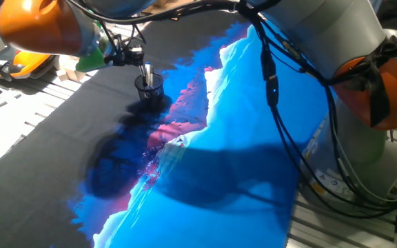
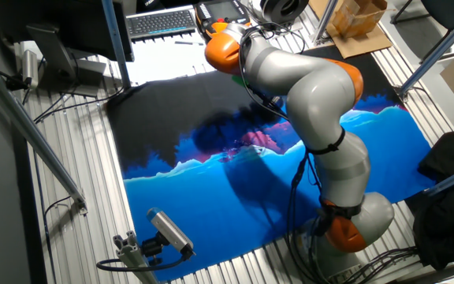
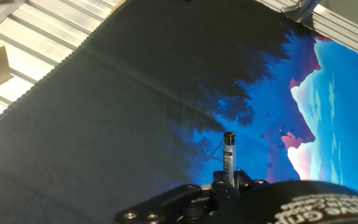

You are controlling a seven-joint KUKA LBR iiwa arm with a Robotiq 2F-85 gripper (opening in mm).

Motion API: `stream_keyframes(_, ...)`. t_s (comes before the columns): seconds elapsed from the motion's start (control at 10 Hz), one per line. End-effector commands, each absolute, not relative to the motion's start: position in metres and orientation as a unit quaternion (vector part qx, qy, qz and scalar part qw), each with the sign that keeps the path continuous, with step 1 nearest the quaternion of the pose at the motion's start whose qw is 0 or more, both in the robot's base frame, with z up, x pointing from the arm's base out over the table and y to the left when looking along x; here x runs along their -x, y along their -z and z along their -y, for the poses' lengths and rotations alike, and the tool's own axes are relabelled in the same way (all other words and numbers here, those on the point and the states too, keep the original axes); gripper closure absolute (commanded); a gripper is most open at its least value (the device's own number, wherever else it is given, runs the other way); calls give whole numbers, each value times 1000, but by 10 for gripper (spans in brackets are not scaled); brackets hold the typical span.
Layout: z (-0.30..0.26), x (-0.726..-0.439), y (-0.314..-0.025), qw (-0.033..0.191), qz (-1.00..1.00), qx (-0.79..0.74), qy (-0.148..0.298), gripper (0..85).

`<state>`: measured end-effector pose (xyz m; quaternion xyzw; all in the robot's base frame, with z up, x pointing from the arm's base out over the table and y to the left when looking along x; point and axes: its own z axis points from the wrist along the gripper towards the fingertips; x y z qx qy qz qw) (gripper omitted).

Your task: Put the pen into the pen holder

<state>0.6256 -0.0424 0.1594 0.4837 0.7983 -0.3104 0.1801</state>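
We see the gripper (image 1: 142, 60) clenched on the pen (image 1: 147, 71), above the pen holder (image 1: 149, 87) on the mat.

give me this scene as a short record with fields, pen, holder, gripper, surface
pen: thin pen held upright between the gripper fingers, also seen in one fixed view pointing down at the cup
pen holder: small black cup standing upright on the dark part of the mat, directly under the pen
pen vs holder: lower end at or just inside the rim; depth cannot be told
gripper: gripper shut on the pen, above the cup
surface: blue and black printed mat over a metal table
other fixed view: cup and pen hidden by the arm
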Motion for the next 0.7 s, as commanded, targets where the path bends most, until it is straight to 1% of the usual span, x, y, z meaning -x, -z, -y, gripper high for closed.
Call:
stream_keyframes(0.0,42,-626,-159,180,-798,-484,311,510)
stream_keyframes(0.3,42,-625,-160,180,-797,-485,312,510)
stream_keyframes(0.6,42,-621,-164,185,-811,-471,292,510)
